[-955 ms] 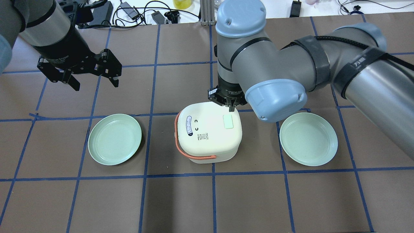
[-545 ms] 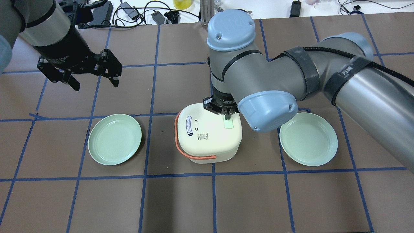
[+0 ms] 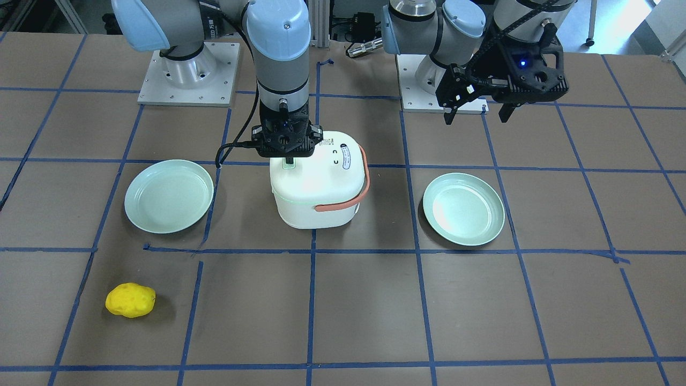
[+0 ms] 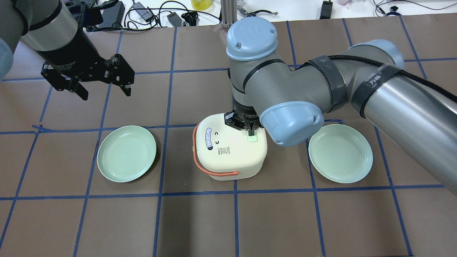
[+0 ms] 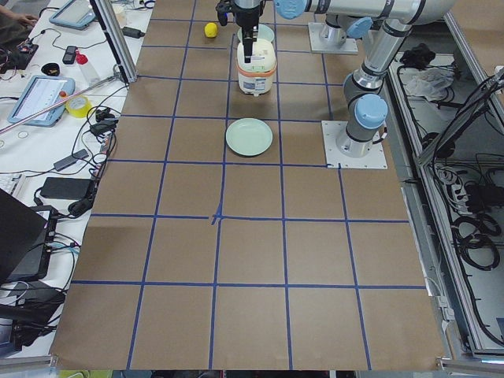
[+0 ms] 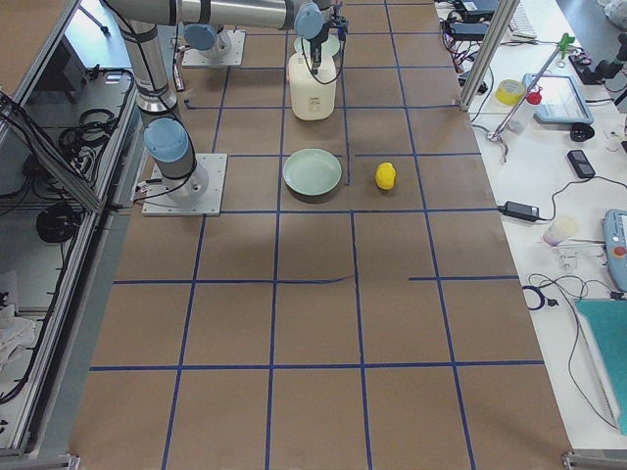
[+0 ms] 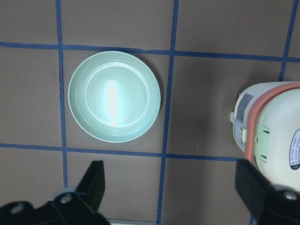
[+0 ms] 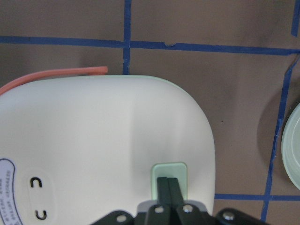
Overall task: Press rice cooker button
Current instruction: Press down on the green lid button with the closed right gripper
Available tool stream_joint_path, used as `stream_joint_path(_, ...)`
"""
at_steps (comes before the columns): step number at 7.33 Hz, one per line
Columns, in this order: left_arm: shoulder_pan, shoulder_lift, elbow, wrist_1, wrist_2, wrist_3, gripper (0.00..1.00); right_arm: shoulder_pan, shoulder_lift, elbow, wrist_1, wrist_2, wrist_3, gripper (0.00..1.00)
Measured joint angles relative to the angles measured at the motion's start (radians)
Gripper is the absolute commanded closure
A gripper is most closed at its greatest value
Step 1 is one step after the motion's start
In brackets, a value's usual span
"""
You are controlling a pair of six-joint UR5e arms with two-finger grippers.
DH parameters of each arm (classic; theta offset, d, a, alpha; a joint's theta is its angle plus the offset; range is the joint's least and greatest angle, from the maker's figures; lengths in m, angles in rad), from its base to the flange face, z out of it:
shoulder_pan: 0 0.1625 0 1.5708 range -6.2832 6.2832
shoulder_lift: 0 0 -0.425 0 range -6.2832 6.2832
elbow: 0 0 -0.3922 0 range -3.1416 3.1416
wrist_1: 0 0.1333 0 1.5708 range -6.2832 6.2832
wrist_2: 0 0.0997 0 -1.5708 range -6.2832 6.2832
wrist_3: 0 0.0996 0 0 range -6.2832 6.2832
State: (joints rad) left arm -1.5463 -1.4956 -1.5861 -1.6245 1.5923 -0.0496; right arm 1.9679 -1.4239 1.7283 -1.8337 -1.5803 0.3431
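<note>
Right gripper (image 4: 252, 132): jaws closed together, holding nothing, tips pointing straight down onto button (image 8: 168, 168). Button: pale green rectangle on lid, toward cooker's robot-right side, long axis running robot-to-operator. Cooker (image 4: 228, 153) upright at table centre, near-square top. Orange handle (image 4: 194, 142) folded down round its robot-left side. Left plate (image 4: 126, 153) and right plate (image 4: 340, 153) flank cooker, each apart from it. Left gripper (image 4: 106, 93) raised over table near left plate, jaws wide, empty, well apart from cooker. Yellow lump (image 3: 130, 300) on operator side, well apart.
</note>
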Motion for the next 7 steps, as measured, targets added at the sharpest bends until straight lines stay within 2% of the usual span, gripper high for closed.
stream_joint_path(3, 0.0, 0.0, 0.0, 0.0, 0.0, 0.0, 0.0, 0.0, 0.005, 0.002, 0.0, 0.0, -0.002, 1.0)
stream_joint_path(4, 0.0, 0.0, 0.0, 0.0, 0.0, 0.0, 0.0, 0.0, 0.005, 0.001, -0.002, -0.001, -0.002, 0.86)
stream_joint_path(5, 0.0, 0.0, 0.0, 0.0, 0.0, 0.0, 0.0, 0.0, 0.004, -0.004, -0.003, -0.001, -0.002, 0.37)
stream_joint_path(7, 0.0, 0.0, 0.0, 0.0, 0.0, 0.0, 0.0, -0.004, -0.016, -0.039, -0.001, -0.011, -0.002, 0.31)
